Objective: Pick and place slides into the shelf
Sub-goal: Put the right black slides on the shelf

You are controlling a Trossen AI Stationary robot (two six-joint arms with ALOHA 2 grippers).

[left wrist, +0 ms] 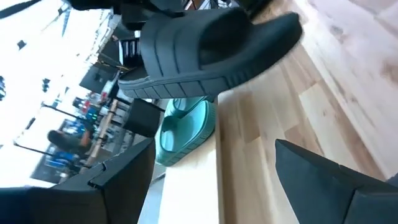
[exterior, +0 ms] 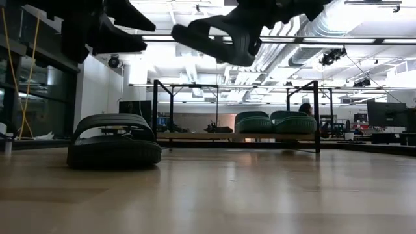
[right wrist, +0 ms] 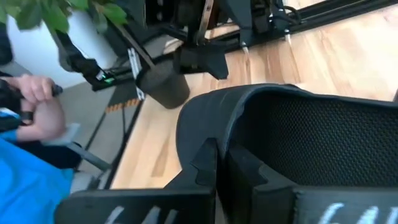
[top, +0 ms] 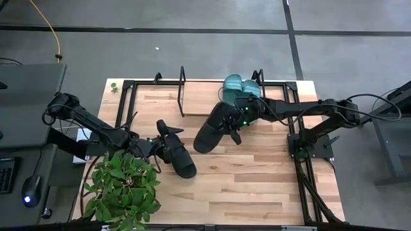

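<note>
My right gripper (top: pixel 232 122) clamps a black rubber slide (top: pixel 210 129), seemingly airborne; the wooden shelf (top: pixel 192 102) lies at eleven o'clock.

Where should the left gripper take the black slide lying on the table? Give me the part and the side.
By its wide strap, coming down from above with the left gripper. The black slide lies sole down, so the strap arches clear of the footbed, leaving room for a finger under it. The right gripper is busy holding the other black slide.
</note>
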